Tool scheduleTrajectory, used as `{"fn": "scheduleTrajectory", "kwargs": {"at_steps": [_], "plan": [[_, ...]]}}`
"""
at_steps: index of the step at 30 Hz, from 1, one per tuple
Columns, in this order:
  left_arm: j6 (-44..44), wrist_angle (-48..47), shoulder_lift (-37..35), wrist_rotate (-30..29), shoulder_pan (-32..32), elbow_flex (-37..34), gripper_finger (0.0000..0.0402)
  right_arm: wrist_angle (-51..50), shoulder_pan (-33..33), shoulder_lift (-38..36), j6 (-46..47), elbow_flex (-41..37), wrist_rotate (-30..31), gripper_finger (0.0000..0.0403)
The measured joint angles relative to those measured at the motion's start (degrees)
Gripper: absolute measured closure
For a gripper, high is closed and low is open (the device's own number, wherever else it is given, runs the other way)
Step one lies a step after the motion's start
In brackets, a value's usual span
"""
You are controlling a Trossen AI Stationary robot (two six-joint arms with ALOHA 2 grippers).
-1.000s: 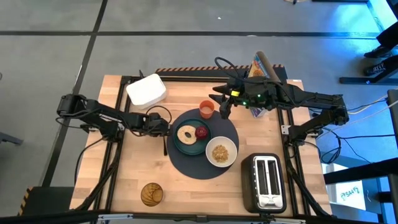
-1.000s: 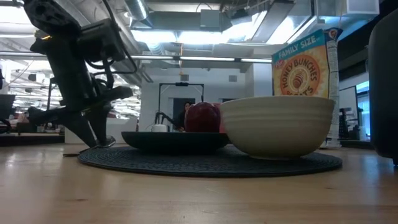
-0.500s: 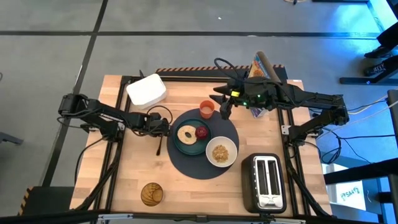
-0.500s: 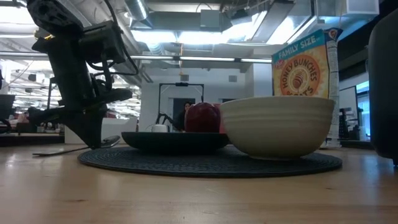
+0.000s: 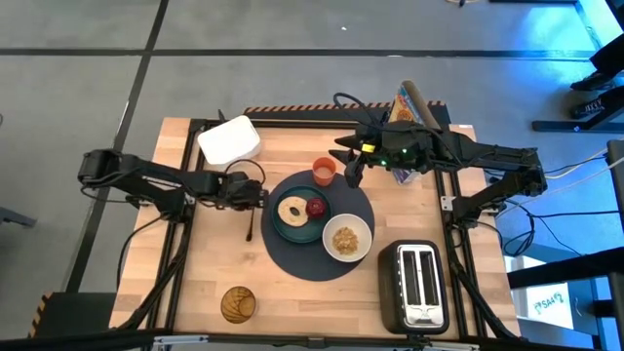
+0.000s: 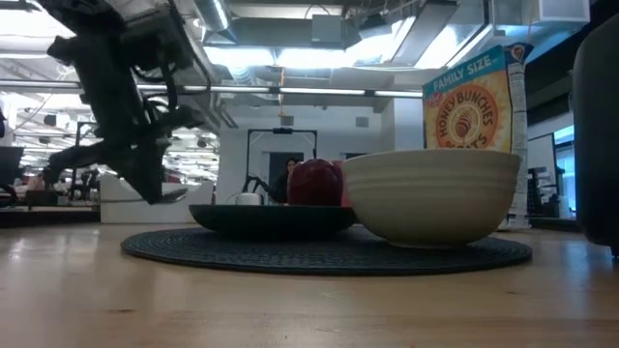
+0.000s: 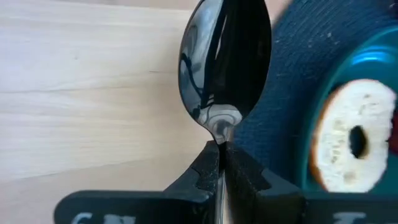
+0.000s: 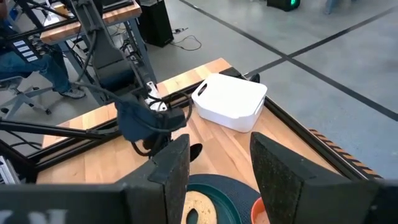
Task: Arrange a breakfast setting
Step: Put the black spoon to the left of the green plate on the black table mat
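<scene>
Your left end effector (image 7: pixel 221 163) is clamped on the spoon (image 7: pixel 224 68), held above the desk (image 5: pixel 210 263) just beside the placemat (image 5: pixel 322 258) edge, w/ the bagel (image 5: pixel 291 210) on the plate (image 5: pixel 304 232) nearby. Right end effector (image 8: pixel 214 165) hovers near the orange cup (image 5: pixel 324 170), fingers apart.

We see even, bright overhead light on the surface (image 5: pixel 292 292), with soft shadows. Ceiling lights glare in the low view, where the left arm blurs. The spoon (image 7: pixel 225 59) mirrors glare up close; blue light tints the floor's corner.
</scene>
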Motion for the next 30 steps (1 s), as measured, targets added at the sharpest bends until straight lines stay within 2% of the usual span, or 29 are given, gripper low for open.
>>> {"fn": "scheduleTrajectory", "kwargs": {"at_steps": [6,10,14,17,21,27,30], "plan": [[-0.71,1.38,-0.68,-3.54,-0.49,3.28,0.0392,-0.03,0.00,0.00,0.26,0.00,-0.44,0.0244],[-6.13,5.84,4.59,-6.91,-3.28,3.24,0.0392,-0.07,0.02,0.00,0.32,0.00,-0.44,0.0244],[-9.34,6.76,9.92,-7.00,-4.50,3.22,0.0392,-0.90,0.04,0.00,1.69,0.00,-0.48,0.0244],[-10.19,10.78,12.19,-5.64,-5.40,3.24,0.0392,-2.12,0.06,0.00,1.88,0.00,-1.17,0.0244],[-12.37,15.97,14.10,-6.47,-6.80,3.26,0.0392,-2.59,0.07,0.00,1.97,0.00,-1.44,0.0244],[-12.21,15.87,15.47,-6.87,-7.08,3.31,0.0390,-2.56,0.07,0.00,1.97,0.00,-1.42,0.0244],[-11.17,15.64,15.31,-6.86,-6.91,3.35,0.0374,-2.56,0.04,0.00,1.70,0.00,-1.46,0.0244]]}}
